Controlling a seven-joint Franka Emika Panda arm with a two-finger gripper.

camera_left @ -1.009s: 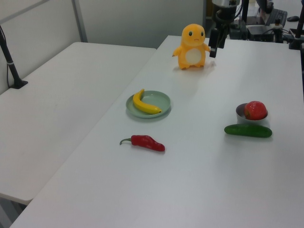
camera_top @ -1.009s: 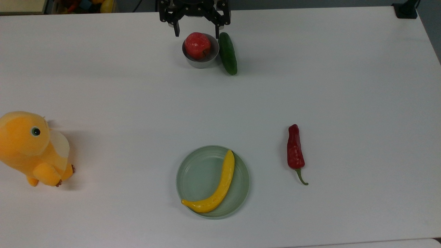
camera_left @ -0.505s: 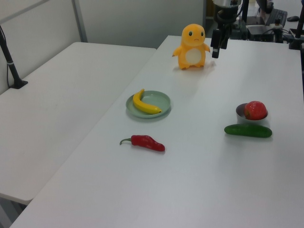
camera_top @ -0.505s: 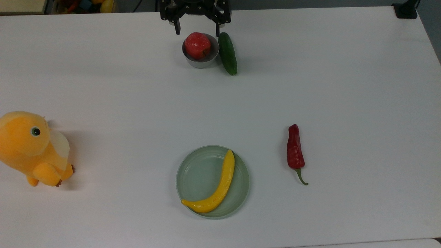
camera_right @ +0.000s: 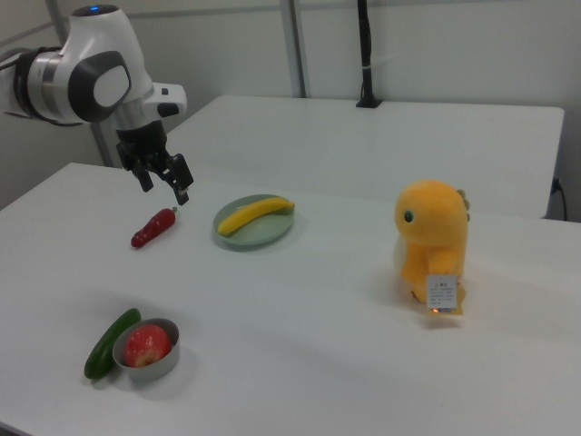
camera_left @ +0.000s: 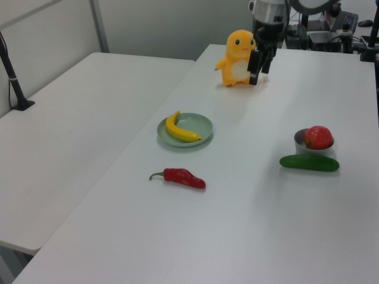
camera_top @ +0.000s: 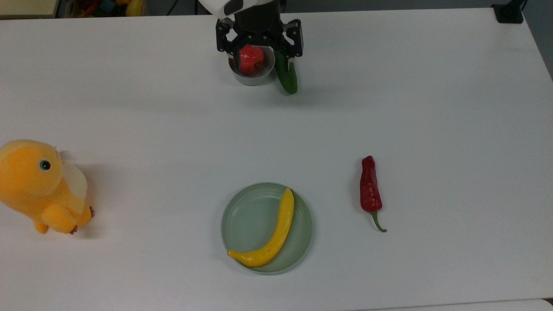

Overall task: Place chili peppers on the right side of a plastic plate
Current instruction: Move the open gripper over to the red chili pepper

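The gripper, fingers spread apart and holding nothing, hangs over the table's far edge, while the red chili pepper lies beside the pale green plate toward the near edge.

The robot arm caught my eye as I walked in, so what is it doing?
The arm's hand hangs open and empty above the table, touching nothing. The red chili lies on the table to the top view's right of the pale green plate, apart from it. A banana lies in the plate.
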